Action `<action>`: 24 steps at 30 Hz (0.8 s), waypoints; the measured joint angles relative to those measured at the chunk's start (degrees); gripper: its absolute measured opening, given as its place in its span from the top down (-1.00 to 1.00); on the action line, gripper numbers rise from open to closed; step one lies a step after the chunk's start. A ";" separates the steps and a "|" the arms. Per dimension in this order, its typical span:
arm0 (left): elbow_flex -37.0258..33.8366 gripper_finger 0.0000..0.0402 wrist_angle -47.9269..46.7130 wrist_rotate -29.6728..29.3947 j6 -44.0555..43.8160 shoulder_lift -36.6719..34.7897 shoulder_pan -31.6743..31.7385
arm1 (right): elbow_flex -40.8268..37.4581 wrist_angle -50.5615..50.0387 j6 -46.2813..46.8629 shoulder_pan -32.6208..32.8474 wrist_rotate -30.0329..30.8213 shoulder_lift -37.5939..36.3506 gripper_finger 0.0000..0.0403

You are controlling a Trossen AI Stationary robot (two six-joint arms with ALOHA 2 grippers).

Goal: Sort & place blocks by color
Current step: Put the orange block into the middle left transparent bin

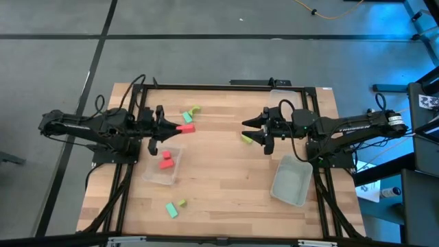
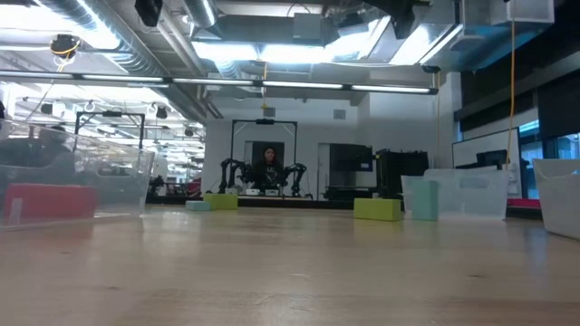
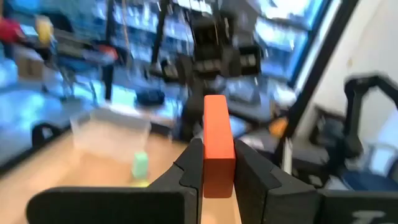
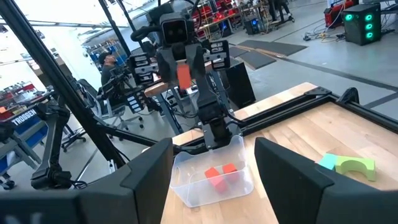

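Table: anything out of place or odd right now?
Nothing stands out. Left end effector holds a red block; two red blocks lie in the left tray. Right end effector is open over a yellow-green block.

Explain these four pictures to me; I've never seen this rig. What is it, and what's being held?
Two robot arms work at a wooden table, sorting small blocks by colour. One camera looks straight down, one sits level with the tabletop, and one rides on each wrist. The left gripper is shut on a red block, raised above the table. The right gripper is open and empty, by a yellow-green block. One clear tray holds two red blocks; another tray is empty. More green blocks lie loose.
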 joint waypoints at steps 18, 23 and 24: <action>20.17 0.76 -76.63 14.71 -18.18 25.60 -13.57 | 0.00 -0.55 -0.15 0.00 0.02 0.02 -0.15; 20.11 0.76 -73.48 15.32 -15.81 34.73 -14.26 | 0.00 -1.05 -0.18 0.00 0.02 0.04 -0.15; 20.11 0.76 -72.67 15.71 -15.25 36.51 -14.28 | 0.00 -1.03 -0.18 0.00 0.02 0.04 -0.15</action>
